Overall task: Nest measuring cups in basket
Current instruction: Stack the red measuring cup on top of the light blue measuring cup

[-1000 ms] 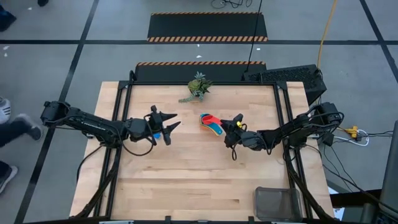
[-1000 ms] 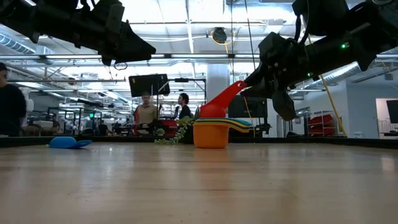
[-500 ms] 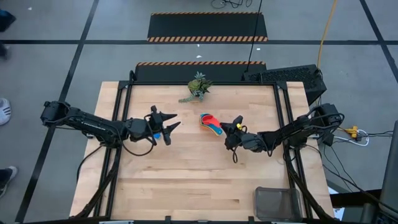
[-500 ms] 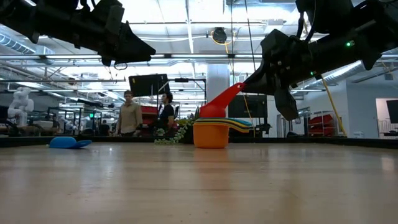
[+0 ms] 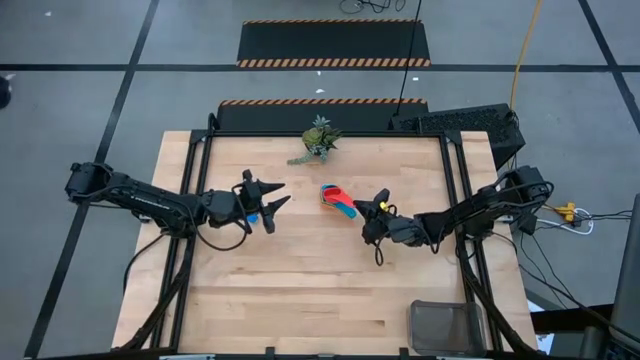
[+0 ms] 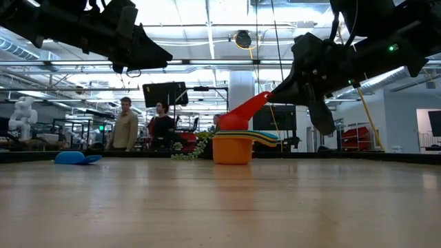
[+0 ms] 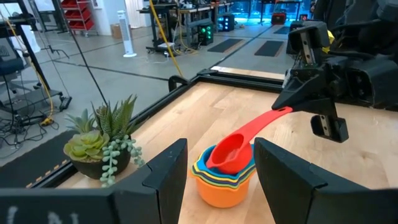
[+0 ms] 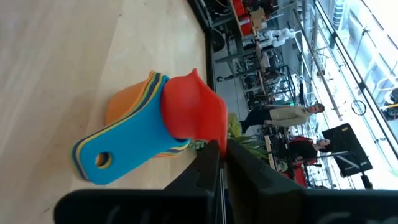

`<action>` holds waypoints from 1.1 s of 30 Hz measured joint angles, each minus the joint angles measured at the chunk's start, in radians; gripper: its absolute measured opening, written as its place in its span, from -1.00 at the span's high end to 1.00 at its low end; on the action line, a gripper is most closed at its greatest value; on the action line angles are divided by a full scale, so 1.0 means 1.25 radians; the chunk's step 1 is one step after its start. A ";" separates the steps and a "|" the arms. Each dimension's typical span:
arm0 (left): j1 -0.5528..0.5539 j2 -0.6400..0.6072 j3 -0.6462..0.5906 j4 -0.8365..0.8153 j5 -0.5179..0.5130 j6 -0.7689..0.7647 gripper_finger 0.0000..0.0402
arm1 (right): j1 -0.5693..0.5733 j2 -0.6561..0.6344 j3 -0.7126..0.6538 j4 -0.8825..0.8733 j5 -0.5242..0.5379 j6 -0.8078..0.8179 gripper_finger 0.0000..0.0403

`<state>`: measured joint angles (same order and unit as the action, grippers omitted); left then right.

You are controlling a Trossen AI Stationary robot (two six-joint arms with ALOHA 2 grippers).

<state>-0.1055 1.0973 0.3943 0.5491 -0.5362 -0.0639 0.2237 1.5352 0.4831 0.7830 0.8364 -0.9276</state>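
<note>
Mid-table, clamped the red cup's handle in the shut right gripper atop the stack; left gripper half open, empty; next, a lift toward the near-corner basket.

You have one stack of nested cups topped by one red cup, one blue cup lying apart, one basket, one plant, two grippers, left and right, and two people behind.
</note>
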 joint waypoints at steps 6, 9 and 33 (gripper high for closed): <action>0.000 0.000 0.000 0.000 0.000 0.000 0.07 | 0.002 0.000 0.000 -0.025 -0.003 0.026 0.90; 0.000 0.000 0.000 0.000 0.002 0.000 0.07 | 0.002 0.000 0.000 -0.025 -0.003 0.043 0.80; 0.000 0.000 0.000 -0.008 0.013 -0.001 0.07 | -0.030 -0.146 0.002 -0.311 -0.167 0.355 0.12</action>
<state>-0.1051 1.0973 0.3946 0.5392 -0.5205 -0.0654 0.1868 1.3532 0.4850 0.3938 0.6277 -0.4844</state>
